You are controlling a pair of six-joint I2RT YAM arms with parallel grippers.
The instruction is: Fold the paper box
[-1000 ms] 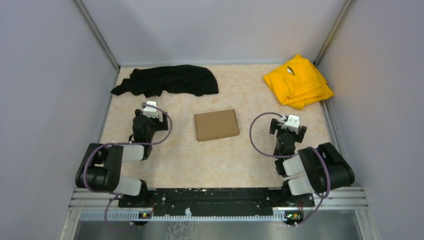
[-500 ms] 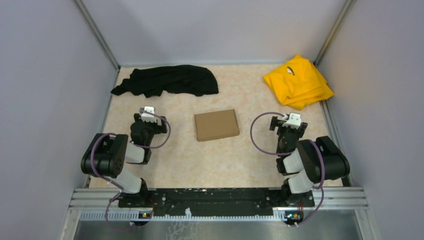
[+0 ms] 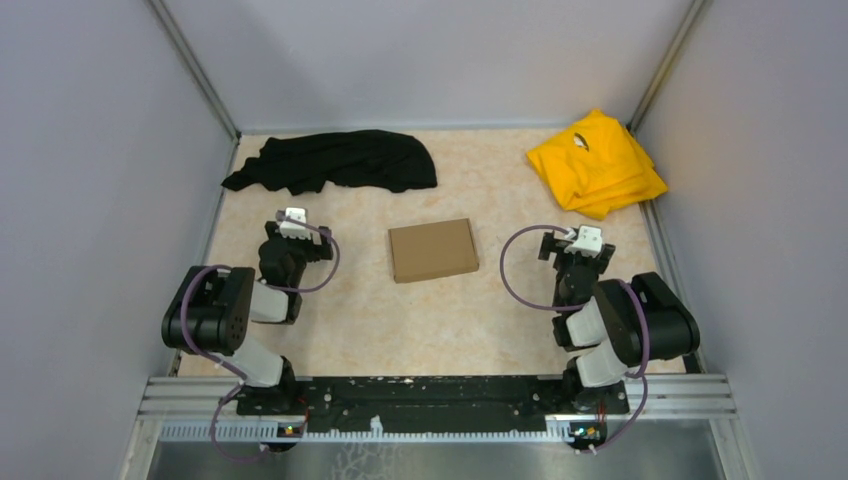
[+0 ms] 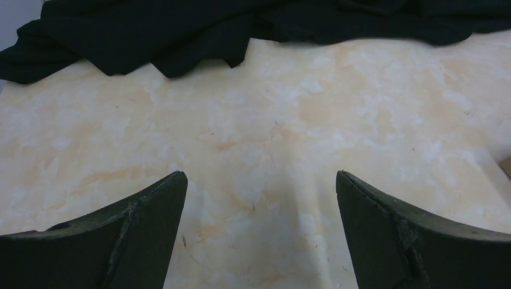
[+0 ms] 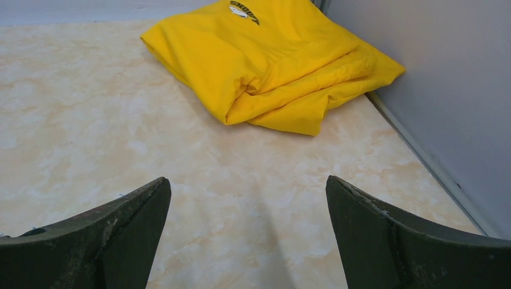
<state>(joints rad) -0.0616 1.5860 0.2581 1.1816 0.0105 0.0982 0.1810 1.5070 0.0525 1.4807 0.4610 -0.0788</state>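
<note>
Both arms are holding still now, elbows having drawn in slightly over the last second. The paper box (image 3: 432, 250) has not shifted.

- Paper box: flat at table centre, looks like a shallow closed mailer, long side running 9 to 3 and skewed a touch. Nothing touches it. I can't make out any raised flap from above.
- Left gripper (image 4: 259, 176): at the box's 9 o'clock, well apart, jaws spread wide, nothing between them. Its camera catches only a brown sliver at the frame's right edge, probably a box corner.
- Right gripper (image 5: 246, 179): at 3 o'clock, well apart, jaws likewise wide and empty. Its camera shows no box.
- Black cloth (image 3: 335, 160) heaped at 11 o'clock, folded yellow garment (image 3: 597, 163) at 1 o'clock, both clear of the box.

Risks, as I judge them:
- The box's edges sit flush on the smooth tabletop (image 3: 440, 320), so a finger may ride over them or shove the box along.
- A one-sided push could spin the box or slide it toward the cloths.
- Neither wrist camera frames the box properly, so alignment rests on the overhead view.
</note>
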